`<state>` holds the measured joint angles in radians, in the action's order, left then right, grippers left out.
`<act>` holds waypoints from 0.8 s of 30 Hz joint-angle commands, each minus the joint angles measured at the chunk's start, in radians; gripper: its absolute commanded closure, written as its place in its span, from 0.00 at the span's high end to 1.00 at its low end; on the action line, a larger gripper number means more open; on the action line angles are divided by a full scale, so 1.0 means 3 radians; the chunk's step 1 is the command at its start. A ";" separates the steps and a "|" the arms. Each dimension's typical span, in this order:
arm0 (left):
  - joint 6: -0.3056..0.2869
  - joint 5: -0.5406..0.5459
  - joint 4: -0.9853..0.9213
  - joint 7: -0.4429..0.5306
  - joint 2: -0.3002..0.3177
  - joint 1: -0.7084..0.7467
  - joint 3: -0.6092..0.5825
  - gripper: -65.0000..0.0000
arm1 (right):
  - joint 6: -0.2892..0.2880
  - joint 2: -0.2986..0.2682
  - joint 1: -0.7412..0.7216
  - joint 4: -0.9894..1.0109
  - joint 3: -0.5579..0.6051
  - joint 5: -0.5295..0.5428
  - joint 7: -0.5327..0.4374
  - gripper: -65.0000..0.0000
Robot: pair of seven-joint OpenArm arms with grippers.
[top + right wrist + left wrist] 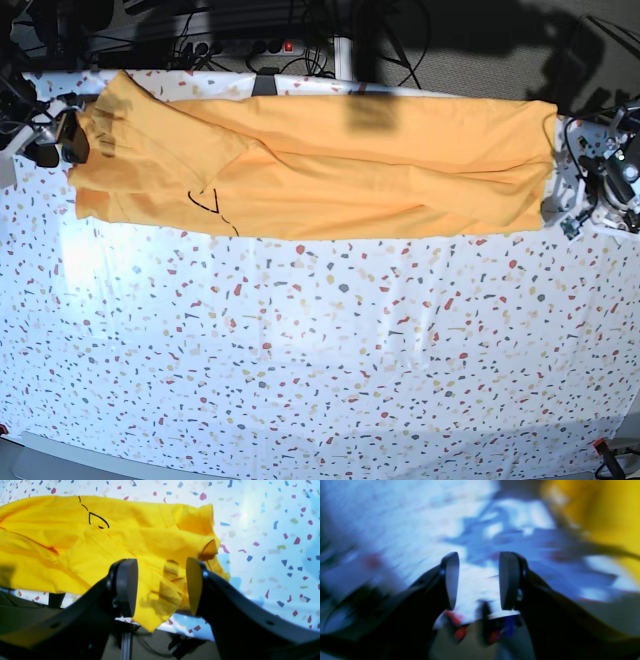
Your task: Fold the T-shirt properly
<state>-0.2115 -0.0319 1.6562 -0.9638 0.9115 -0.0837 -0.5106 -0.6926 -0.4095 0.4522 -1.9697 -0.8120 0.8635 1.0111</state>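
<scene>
The mustard-yellow T-shirt [330, 165] lies stretched in a long band across the far side of the table, with thin black marks [210, 205] near its left end. At that left end my right gripper [62, 142] stands open; in the right wrist view its jaws [161, 562] are apart over a sleeve corner of the T-shirt [75, 542], which hangs over the table edge. Past the shirt's right end is my left gripper [600, 172]. The left wrist view is blurred and shows that gripper [480, 555] open and empty, with the T-shirt [602, 512] at the upper right.
A white speckled tablecloth [320, 350] covers the table. Cables and a power strip [250, 45] lie behind the far edge. A small circuit board and wires [575, 222] sit by the left arm. Below the table edge a metal stand [126, 640] shows.
</scene>
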 commanded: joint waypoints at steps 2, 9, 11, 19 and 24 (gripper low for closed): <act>0.0502 -0.0514 0.0066 0.0004 0.0067 -0.0076 0.0041 0.39 | -0.0019 -0.0065 -0.0074 -0.0043 -0.0033 0.0041 -0.0085 0.48; 0.0991 0.0189 0.0706 0.0706 0.0058 -0.0123 0.0041 0.39 | -0.0019 -0.0065 -0.0374 -0.0043 -0.0032 0.0041 -0.0020 0.48; 0.0281 0.0738 0.0781 0.0764 0.0011 -0.0198 0.0041 0.39 | -0.0019 -0.0065 -0.0445 -0.0043 -0.0032 0.0041 0.0079 0.48; -0.1015 0.2008 0.0179 0.0270 -0.0346 -0.0673 0.0041 0.39 | -0.0019 -0.0047 -0.0509 -0.0043 -0.0033 0.0039 0.0371 0.48; -0.1223 0.2032 -0.0577 0.0146 -0.0604 -0.0862 0.0041 0.39 | -0.0019 -0.0047 -0.0509 -0.0043 -0.0033 0.0041 0.0413 0.48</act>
<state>-0.5823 0.5694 1.4666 -0.9306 0.7132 -0.3149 -0.5095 -0.6930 -0.4072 0.3046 -1.9697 -0.8131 0.8635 1.1534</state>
